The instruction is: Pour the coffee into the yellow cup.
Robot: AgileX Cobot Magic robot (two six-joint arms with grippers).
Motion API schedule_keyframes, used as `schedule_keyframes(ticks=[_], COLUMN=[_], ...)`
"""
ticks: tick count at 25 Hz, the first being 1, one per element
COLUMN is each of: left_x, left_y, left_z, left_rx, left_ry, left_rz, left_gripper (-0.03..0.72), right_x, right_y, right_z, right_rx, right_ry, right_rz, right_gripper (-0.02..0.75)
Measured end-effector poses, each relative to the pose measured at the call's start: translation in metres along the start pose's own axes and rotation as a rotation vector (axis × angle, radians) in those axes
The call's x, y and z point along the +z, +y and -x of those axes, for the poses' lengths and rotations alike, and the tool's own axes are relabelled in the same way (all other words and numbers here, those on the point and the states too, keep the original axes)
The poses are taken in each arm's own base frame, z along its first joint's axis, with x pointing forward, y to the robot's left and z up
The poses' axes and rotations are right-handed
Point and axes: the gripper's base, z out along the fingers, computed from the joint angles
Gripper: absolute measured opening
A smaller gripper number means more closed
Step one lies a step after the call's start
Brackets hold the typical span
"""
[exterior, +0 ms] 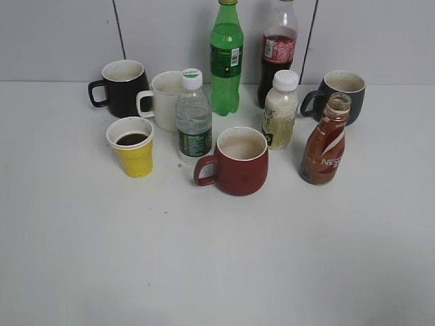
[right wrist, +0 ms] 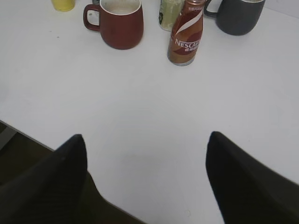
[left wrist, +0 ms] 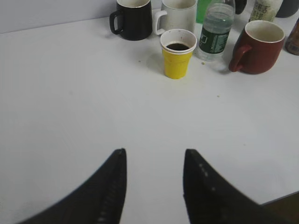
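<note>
The brown Nescafe coffee bottle stands upright and uncapped at the right of the table; it also shows in the right wrist view. The yellow cup stands at the left with dark liquid inside; it also shows in the left wrist view, and only its base shows in the right wrist view. My left gripper is open and empty, well short of the cup. My right gripper is open and empty near the table's front edge. Neither gripper shows in the exterior view.
A dark red mug stands in the middle. Behind are a black mug, a white mug, a water bottle, a green bottle, a cola bottle, a pale drink bottle and a grey mug.
</note>
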Motion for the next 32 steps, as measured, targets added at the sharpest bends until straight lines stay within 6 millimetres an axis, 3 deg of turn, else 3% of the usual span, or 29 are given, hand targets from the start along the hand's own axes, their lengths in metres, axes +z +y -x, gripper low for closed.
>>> schedule_keyframes(ticks=[8, 18, 32], left_x=[0.0, -0.011, -0.011], left_y=[0.0, -0.002, -0.002], left_z=[0.0, -0.006, -0.006], left_rx=[-0.001, -0.141, -0.148], left_ry=[-0.001, -0.076, -0.08], left_rz=[0.001, 0.277, 0.291], left_gripper=[0.311, 0.311, 0.311], right_x=[0.0, 0.0, -0.008], right_y=[0.0, -0.001, 0.004], right_z=[0.0, 0.0, -0.004], right_rx=[0.001, 0.125, 0.123], right_ry=[0.0, 0.002, -0.061], right_rz=[-0.001, -0.226, -0.247], right_gripper=[0.594, 0.592, 0.588])
